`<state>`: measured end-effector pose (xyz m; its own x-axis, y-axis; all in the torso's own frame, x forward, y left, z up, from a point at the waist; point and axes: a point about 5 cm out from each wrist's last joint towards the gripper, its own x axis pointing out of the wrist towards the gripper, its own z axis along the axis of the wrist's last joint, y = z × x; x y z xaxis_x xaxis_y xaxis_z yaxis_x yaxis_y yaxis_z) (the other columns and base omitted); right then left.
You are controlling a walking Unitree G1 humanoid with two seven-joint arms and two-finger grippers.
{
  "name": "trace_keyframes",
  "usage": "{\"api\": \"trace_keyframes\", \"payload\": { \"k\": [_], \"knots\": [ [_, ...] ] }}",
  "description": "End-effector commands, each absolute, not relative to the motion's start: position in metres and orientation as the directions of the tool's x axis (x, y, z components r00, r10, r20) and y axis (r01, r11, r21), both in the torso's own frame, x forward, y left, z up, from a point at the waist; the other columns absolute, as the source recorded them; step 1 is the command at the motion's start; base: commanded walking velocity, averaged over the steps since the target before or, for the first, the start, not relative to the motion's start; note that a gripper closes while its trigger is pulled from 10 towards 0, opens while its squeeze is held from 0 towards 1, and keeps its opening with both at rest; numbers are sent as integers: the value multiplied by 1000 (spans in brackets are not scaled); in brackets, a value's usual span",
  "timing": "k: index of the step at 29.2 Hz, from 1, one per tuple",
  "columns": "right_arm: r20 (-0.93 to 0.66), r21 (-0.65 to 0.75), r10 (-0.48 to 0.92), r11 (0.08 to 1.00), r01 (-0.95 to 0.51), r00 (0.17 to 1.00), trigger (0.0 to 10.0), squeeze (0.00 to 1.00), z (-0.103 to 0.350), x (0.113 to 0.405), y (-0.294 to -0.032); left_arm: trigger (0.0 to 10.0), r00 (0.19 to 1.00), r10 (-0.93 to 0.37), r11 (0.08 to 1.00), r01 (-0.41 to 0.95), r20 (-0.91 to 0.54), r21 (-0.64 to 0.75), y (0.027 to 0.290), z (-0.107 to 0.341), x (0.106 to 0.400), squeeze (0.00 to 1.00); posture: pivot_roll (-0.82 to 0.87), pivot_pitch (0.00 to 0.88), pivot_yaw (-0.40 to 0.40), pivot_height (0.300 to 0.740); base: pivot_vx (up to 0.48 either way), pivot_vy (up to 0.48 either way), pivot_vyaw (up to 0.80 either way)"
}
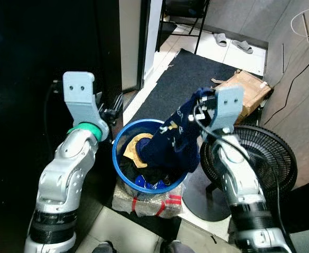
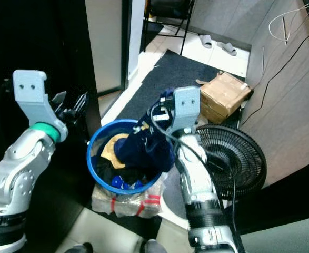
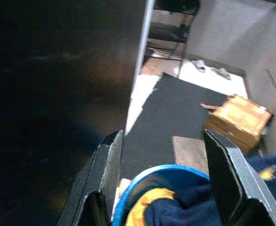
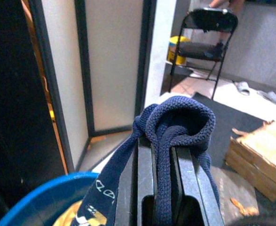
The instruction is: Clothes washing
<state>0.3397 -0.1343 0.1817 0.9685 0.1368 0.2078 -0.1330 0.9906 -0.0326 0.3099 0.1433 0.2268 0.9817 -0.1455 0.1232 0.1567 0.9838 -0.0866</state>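
Observation:
A blue round basket stands on the floor before me, holding dark and yellow clothes. My right gripper is shut on a navy garment with small light prints, lifted up out of the basket's right side; the cloth bunches over the fingers in the right wrist view. My left gripper stands open just left of the basket's rim, nothing between its fingers; the basket's blue rim lies beyond them.
A black floor fan lies right of the basket. A cardboard box sits on the dark mat behind. A wrapped bundle lies under the basket. A black chair and slippers are farther back.

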Motion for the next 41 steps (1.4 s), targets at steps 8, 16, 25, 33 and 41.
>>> {"api": "trace_keyframes", "payload": {
  "k": [8,16,25,33,41],
  "knots": [
    [273,21,96,994,-105,957,10000,0,188,338,-130,10000,967,-173,982,183,185,-40,139,239,315,0,56,0,23,740,0,0,-500],
    [284,27,104,993,-116,953,10000,0,190,338,-124,10000,959,-191,979,202,210,-32,138,247,317,0,65,0,36,740,0,0,-800],
    [301,36,102,992,-118,948,10000,0,194,342,-121,10000,951,-206,976,217,232,-22,137,252,317,0,71,0,42,740,0,0,-800],
    [304,41,105,992,-123,947,10000,0,194,341,-119,10000,950,-207,976,217,235,-18,137,253,317,0,72,0,44,740,0,0,-400],
    [326,52,98,991,-121,940,10000,0,201,344,-119,10000,944,-212,975,223,253,-14,136,259,319,0,71,0,45,740,0,0,-500]
  ]
}}
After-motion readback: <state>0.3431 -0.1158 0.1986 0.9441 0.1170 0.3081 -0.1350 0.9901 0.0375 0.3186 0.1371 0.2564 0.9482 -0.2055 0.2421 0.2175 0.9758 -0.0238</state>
